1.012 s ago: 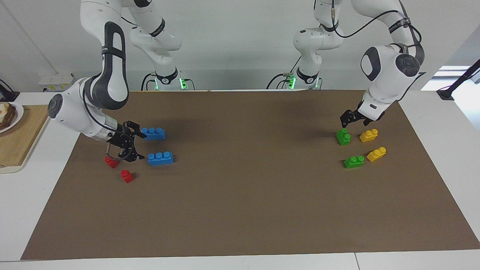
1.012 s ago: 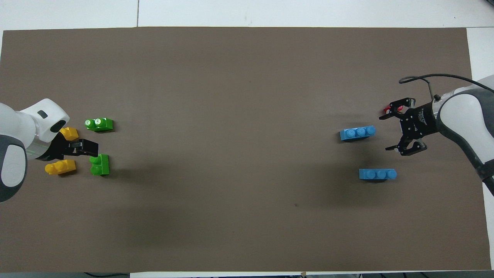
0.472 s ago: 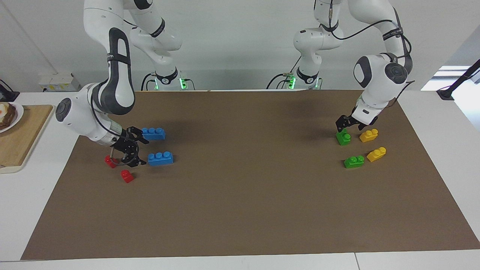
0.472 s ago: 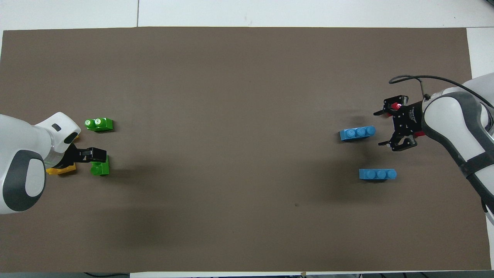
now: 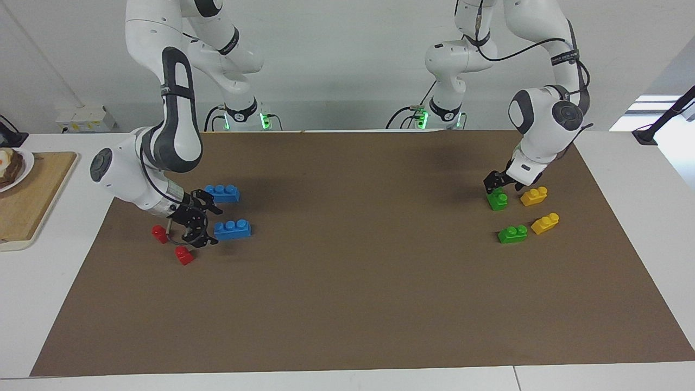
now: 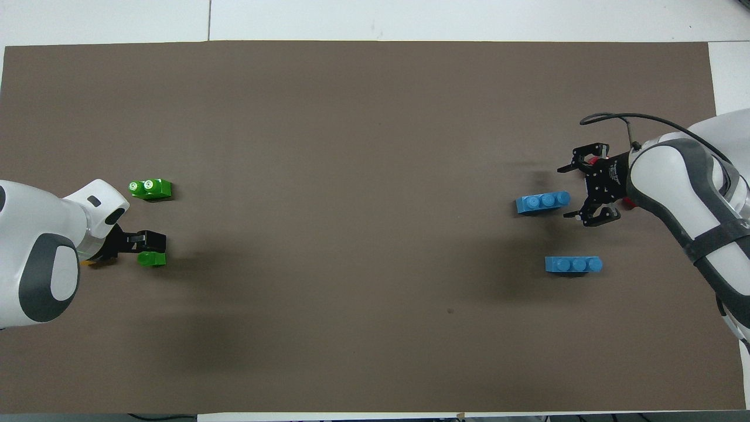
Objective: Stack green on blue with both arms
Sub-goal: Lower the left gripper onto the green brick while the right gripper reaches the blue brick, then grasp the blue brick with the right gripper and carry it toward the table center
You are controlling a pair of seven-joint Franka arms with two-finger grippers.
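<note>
Two blue bricks lie toward the right arm's end of the table, one nearer the robots point(image 5: 222, 193) and one farther point(image 5: 232, 229) point(image 6: 543, 202). My right gripper point(image 5: 213, 225) point(image 6: 566, 193) is open and low, its fingertips on either side of the end of the farther blue brick. Two green bricks sit toward the left arm's end, one nearer point(image 5: 498, 200) point(image 6: 152, 258) and one farther point(image 5: 513, 234) point(image 6: 150, 189). Right over the nearer green brick is my left gripper point(image 5: 498, 188) point(image 6: 150, 239), open with nothing in it. I cannot tell whether it touches the brick.
Two yellow bricks point(image 5: 534, 196) point(image 5: 545, 223) lie beside the green ones. Two small red bricks point(image 5: 159, 234) point(image 5: 184, 255) sit by my right gripper. A wooden board point(image 5: 32, 190) with a plate point(image 5: 16, 165) stands off the brown mat point(image 5: 347, 271).
My right gripper came down and a little inward, toward the end of the farther blue brick. My left gripper came down over the nearer green brick. No brick has moved.
</note>
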